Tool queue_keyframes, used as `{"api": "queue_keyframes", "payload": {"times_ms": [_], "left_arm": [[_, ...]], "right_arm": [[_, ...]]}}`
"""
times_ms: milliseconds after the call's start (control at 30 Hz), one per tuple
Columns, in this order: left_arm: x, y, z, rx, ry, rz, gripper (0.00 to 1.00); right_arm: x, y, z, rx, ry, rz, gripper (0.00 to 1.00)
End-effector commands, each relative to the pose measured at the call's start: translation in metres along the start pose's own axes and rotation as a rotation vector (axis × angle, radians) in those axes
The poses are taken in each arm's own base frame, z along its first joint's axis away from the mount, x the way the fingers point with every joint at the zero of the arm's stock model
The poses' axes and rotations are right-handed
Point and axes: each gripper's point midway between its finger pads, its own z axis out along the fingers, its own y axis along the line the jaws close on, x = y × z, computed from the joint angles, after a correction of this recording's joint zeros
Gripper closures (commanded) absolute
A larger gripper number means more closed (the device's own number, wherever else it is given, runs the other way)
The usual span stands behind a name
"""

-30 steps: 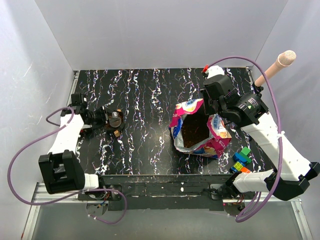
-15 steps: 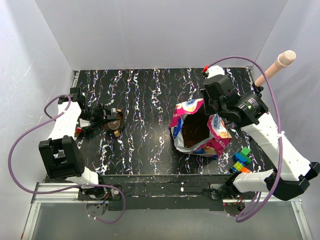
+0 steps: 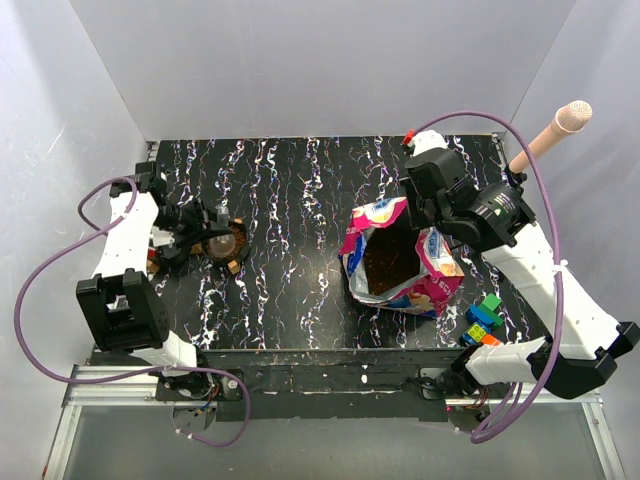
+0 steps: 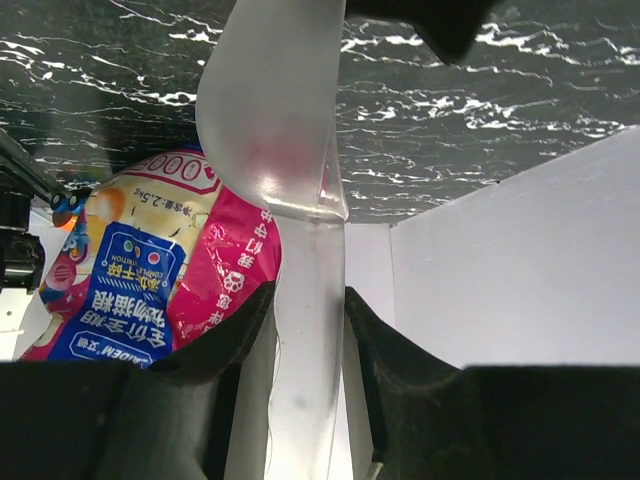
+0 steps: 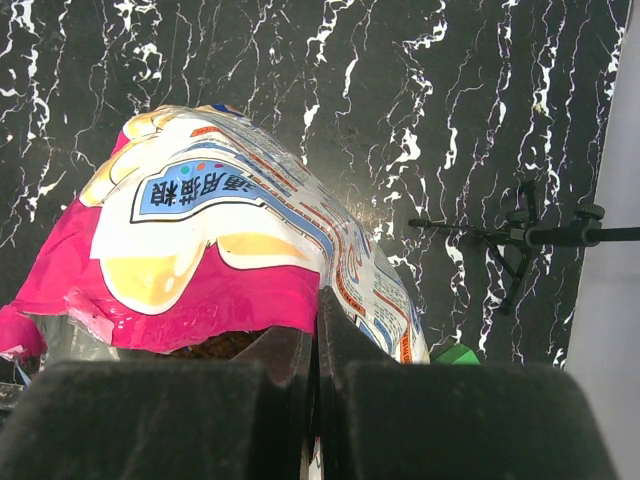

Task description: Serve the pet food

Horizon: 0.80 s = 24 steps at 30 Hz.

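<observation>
The magenta-and-blue pet food bag [image 3: 395, 262] stands open right of centre, with brown kibble [image 3: 385, 262] inside. My right gripper [image 3: 425, 225] is shut on the bag's right rim; in the right wrist view the jaws [image 5: 318, 310] pinch the rim of the bag [image 5: 200, 230] above a strip of kibble [image 5: 215, 347]. My left gripper [image 3: 195, 230] is shut on the handle of a translucent scoop [image 4: 270, 120] next to a small dark bowl [image 3: 228, 243] holding brown kibble at the left. The bag also shows in the left wrist view [image 4: 150, 270].
Colourful toy blocks [image 3: 480, 320] lie at the table's near right corner; a green one shows in the right wrist view [image 5: 455, 353]. A small brown piece [image 3: 232, 266] lies by the bowl. A pink-tipped rod [image 3: 550, 135] leans on the right wall. White walls enclose the table.
My left arm swung back and left and its wrist turned by the bowl; the bowl now shows more brown kibble. The right arm and bag have not moved.
</observation>
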Motion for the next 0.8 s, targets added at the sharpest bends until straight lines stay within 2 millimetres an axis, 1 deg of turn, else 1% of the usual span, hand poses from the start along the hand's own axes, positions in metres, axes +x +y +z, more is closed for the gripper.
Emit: {"api": "queue_keyframes", "payload": {"times_ms": [0,33,100,167,200,233,267,300,333,367,400,467,500,567,600,667,767], "left_arm": [[0.022,0.005,-0.033,0.035,0.010,0.062,1.00],[0.025,0.004,-0.039,0.044,0.012,0.103,1.00],[0.033,0.003,-0.052,0.076,-0.004,0.237,1.00],[0.040,0.008,-0.063,0.083,-0.042,0.372,1.00],[0.044,0.011,-0.066,0.092,-0.049,0.468,1.00],[0.053,0.013,-0.068,0.124,-0.036,0.556,1.00],[0.067,0.011,-0.067,0.185,0.000,0.664,1.00],[0.085,0.010,-0.064,0.252,0.054,0.775,1.00],[0.101,0.018,-0.059,0.284,0.132,0.854,1.00],[0.121,0.031,-0.054,0.303,0.210,0.935,1.00],[0.136,0.046,-0.051,0.302,0.283,0.992,1.00],[0.160,0.073,-0.048,0.294,0.361,1.127,1.00],[0.168,0.086,-0.049,0.281,0.370,1.199,1.00],[0.178,0.113,-0.050,0.230,0.381,1.321,1.00],[0.181,0.124,-0.055,0.220,0.388,1.365,1.00],[0.186,0.145,-0.064,0.208,0.435,1.417,1.00],[0.189,0.166,-0.080,0.208,0.508,1.434,1.00]], "right_arm": [[-0.076,-0.013,-0.038,-0.007,-0.294,0.140,0.99],[-0.076,-0.012,-0.038,-0.008,-0.293,0.141,0.99],[-0.076,-0.011,-0.037,-0.013,-0.289,0.136,0.99],[-0.076,-0.010,-0.035,-0.012,-0.284,0.136,0.99],[-0.076,-0.008,-0.033,-0.013,-0.280,0.138,0.99],[-0.077,-0.008,-0.033,-0.012,-0.277,0.141,0.99],[-0.077,-0.006,-0.031,-0.012,-0.271,0.143,0.99],[-0.078,-0.006,-0.028,-0.008,-0.267,0.146,0.99],[-0.079,-0.004,-0.025,-0.005,-0.261,0.147,0.99],[-0.080,-0.004,-0.022,0.004,-0.257,0.147,0.99],[-0.084,-0.004,-0.021,0.014,-0.260,0.150,0.99],[-0.091,-0.008,-0.012,0.058,-0.258,0.154,0.99],[-0.094,-0.009,-0.008,0.074,-0.258,0.158,0.99],[-0.100,-0.010,-0.001,0.086,-0.256,0.172,0.99],[-0.103,-0.010,0.006,0.089,-0.251,0.175,0.99],[-0.112,-0.013,0.012,0.103,-0.258,0.186,0.99],[-0.121,-0.010,0.014,0.082,-0.273,0.185,0.99]]}}
